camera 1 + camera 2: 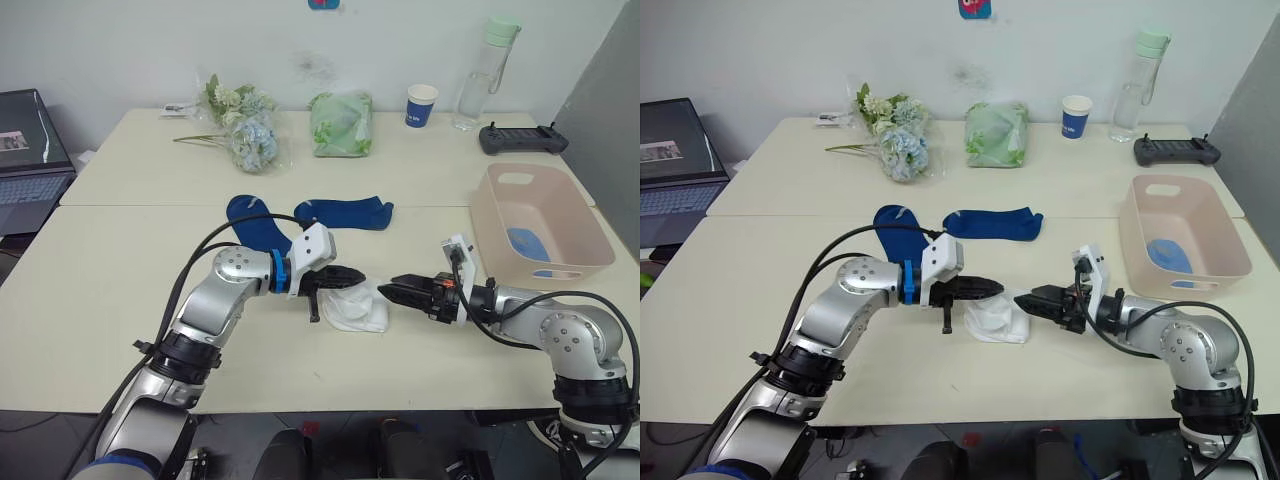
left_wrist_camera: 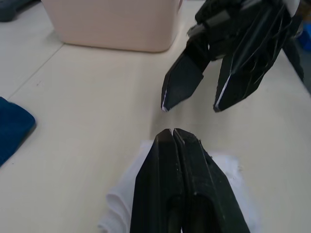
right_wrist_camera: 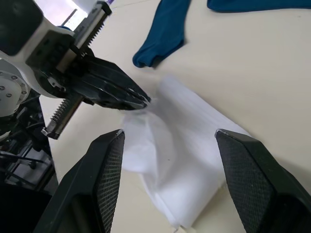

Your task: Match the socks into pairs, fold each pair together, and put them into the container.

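Note:
A bunched white sock (image 1: 358, 310) lies near the table's front edge. My left gripper (image 1: 350, 276) is shut, and its fingers (image 2: 177, 179) rest over the sock's top. I cannot tell whether cloth is caught between them. My right gripper (image 1: 391, 288) faces it from the right, open, with its tips just short of the sock. Two dark navy socks (image 1: 255, 225) (image 1: 345, 212) lie flat behind the left arm. The pink container (image 1: 492, 225) stands at the right with a light blue sock (image 1: 524, 242) inside.
Along the table's far side are a bunch of flowers (image 1: 245, 125), a green cloth bundle (image 1: 341, 124), a blue paper cup (image 1: 421, 105), a water bottle (image 1: 480, 75) and a black controller (image 1: 522, 138). A laptop (image 1: 30, 150) sits at the far left.

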`<action>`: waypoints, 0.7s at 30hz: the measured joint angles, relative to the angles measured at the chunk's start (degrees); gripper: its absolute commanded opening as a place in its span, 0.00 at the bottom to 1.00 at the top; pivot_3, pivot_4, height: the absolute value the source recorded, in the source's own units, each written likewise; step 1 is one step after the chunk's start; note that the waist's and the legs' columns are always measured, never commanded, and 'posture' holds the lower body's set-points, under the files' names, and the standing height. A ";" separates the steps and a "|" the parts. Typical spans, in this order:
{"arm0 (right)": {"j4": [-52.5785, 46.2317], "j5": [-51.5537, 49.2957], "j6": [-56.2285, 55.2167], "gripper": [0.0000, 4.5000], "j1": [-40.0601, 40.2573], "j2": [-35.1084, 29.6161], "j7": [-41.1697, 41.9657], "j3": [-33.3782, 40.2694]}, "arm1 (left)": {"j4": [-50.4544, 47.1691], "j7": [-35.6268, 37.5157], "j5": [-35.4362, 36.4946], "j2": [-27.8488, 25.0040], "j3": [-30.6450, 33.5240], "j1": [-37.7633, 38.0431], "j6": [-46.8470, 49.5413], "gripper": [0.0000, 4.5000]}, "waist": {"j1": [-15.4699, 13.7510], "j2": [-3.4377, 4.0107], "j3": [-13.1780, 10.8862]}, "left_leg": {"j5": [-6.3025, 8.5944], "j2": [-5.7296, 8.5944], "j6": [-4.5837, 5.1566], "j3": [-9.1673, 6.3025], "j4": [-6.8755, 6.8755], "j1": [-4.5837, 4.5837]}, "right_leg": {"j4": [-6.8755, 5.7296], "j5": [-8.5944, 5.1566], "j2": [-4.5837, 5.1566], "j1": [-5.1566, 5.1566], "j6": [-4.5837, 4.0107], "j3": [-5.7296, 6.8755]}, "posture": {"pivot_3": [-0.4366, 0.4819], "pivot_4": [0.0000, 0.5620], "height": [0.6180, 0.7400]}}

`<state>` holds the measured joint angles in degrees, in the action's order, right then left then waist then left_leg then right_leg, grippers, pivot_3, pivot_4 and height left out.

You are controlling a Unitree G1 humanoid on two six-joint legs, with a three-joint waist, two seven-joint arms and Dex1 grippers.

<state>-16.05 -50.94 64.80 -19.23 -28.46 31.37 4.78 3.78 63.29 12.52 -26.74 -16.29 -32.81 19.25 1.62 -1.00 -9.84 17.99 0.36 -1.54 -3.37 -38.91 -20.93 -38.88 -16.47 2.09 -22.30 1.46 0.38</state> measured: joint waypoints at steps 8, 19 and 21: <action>-0.05 0.88 -0.67 0.71 0.57 -0.32 0.14 -0.58 | -0.74 4.24 0.71 -5.67 -0.24 3.13 1.63 0.00 | -0.01 0.00 0.00 | 0.00 0.00 0.00 -0.02 0.00 -0.02 | 0.03 0.00 0.03 0.01 0.00 -0.03 | 0.48 0.27 1.00; 3.81 7.78 -1.74 0.71 0.06 -0.02 -1.05 -4.45 | -5.64 5.85 2.32 -9.39 0.75 8.80 2.94 0.00 | -0.03 0.01 -0.01 | 0.00 0.00 0.00 -0.02 0.01 -0.02 | 0.04 0.00 0.04 0.01 0.00 -0.03 | 0.48 0.27 1.00; 3.97 8.19 -1.90 0.71 -0.37 0.27 -0.99 -4.45 | -6.58 5.22 3.66 -8.51 1.07 8.30 4.45 0.00 | -0.05 0.01 -0.01 | 0.00 0.01 0.00 -0.02 0.01 -0.02 | 0.04 0.00 0.04 0.01 0.00 -0.03 | 0.48 0.27 1.00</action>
<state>-12.07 -42.76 62.90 -19.60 -28.18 30.37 0.33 -2.79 68.51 16.18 -35.25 -15.22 -24.51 23.69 1.57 -0.98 -9.85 17.99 0.37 -1.54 -3.40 -38.90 -20.95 -38.85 -16.47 2.13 -22.29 1.45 0.35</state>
